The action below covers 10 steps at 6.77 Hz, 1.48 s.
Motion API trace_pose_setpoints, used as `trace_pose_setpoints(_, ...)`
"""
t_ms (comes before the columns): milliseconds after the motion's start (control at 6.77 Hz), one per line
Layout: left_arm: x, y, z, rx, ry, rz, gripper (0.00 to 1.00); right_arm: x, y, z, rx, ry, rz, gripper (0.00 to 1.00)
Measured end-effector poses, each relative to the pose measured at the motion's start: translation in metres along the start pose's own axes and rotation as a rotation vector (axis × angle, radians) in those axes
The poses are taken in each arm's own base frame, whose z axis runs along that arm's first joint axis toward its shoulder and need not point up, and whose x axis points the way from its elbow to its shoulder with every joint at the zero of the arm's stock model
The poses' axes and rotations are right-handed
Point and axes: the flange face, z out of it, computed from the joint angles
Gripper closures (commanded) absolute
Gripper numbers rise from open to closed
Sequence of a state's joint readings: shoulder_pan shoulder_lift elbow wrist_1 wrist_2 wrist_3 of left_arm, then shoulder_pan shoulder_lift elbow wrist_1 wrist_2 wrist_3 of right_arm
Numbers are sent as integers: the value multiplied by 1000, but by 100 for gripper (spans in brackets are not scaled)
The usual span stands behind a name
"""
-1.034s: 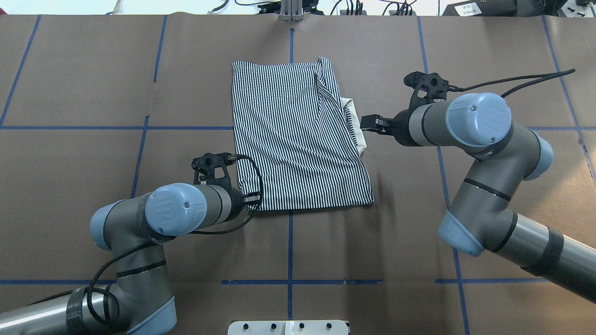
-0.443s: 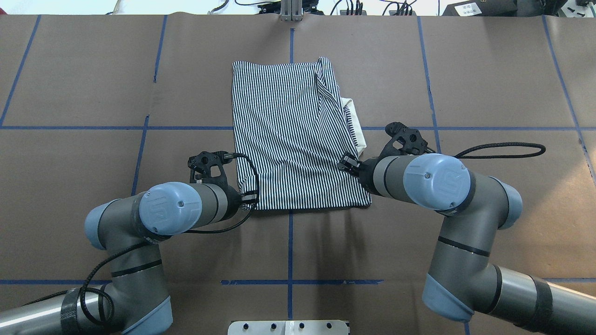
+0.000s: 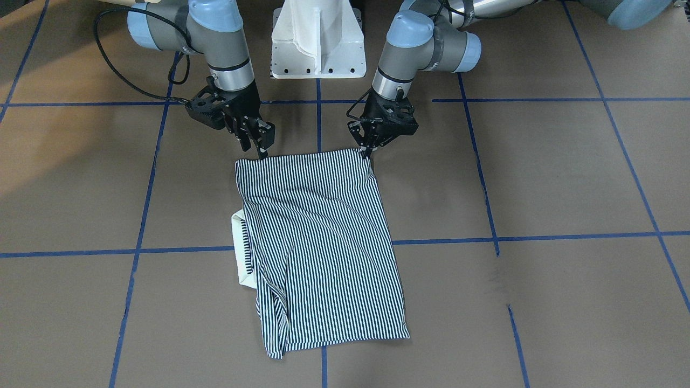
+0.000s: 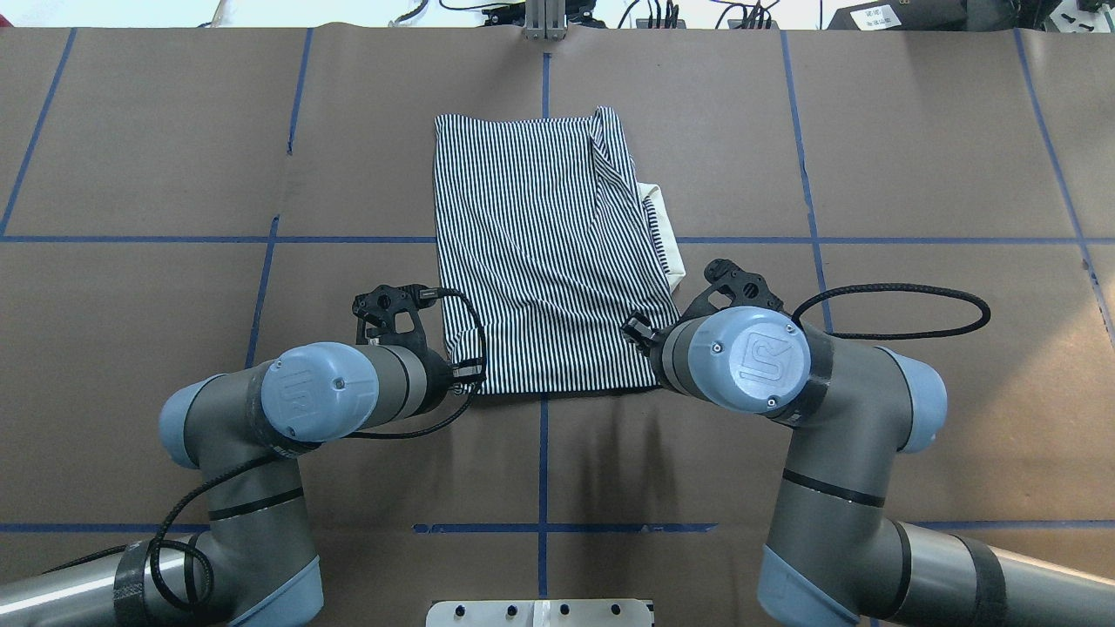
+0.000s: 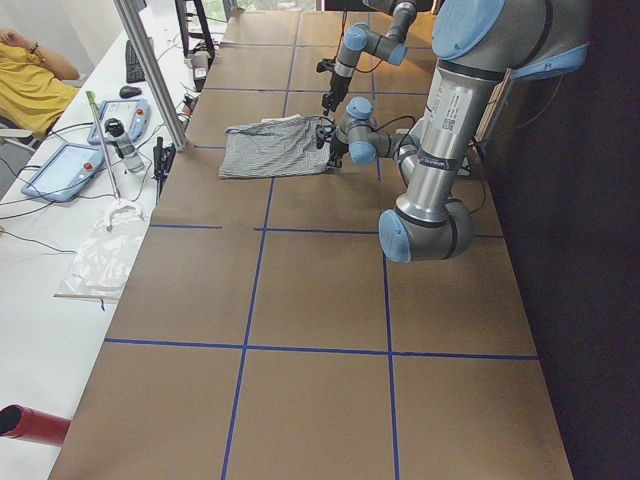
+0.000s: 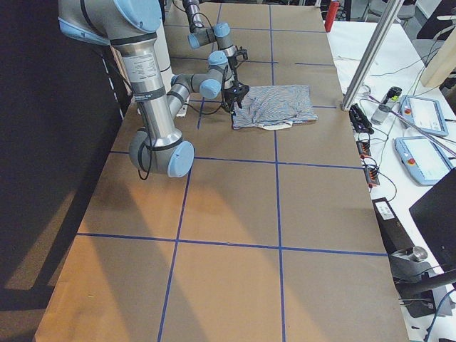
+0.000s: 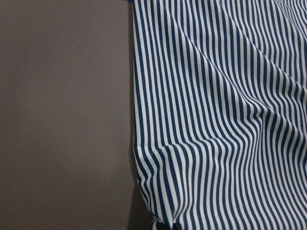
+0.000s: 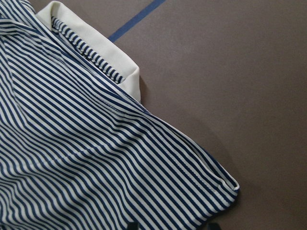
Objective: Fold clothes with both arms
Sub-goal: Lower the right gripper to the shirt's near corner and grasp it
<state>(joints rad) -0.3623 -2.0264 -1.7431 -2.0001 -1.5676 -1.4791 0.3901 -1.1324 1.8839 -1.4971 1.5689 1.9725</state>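
Right tool [image 3: 260,146] reached one shirt [image 4: 549,261].

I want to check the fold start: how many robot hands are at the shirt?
2. The left hand is at one robot-side corner of the striped shirt; the right hand is at the other.

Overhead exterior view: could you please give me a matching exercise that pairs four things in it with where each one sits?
Things:
1. left arm's black two-finger end effector
2. right arm's black two-finger end effector
3. plain cream collar
4. white pedestal base

Places:
A. pokes out past the right edge of the navy-and-white striped polo shirt
B. bottom edge of the view, in the middle
C. at the shirt's near left corner
D. by the shirt's near right corner

Pairs: 1-C, 2-D, 3-A, 4-B
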Motion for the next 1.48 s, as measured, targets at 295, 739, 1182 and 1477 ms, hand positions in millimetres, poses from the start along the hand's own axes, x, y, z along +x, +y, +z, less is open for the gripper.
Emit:
trace_pose_setpoints(295, 1, 0, -2, 0, 4, 0, 100, -10, 11, 28, 21, 60, 2, 41)
trace_pose_setpoints(739, 2, 0, -4, 2, 9, -1, 100, -24, 18, 49, 32, 89, -9, 41)
trace_pose_setpoints(1182, 2, -1, -5, 3, 10, -1, 100, -31, 21, 60, 39, 105, -15, 46)
trace_pose_setpoints(1477, 2, -1, -5, 2, 10, 0, 100, -32, 21, 62, 44, 106, -13, 100)
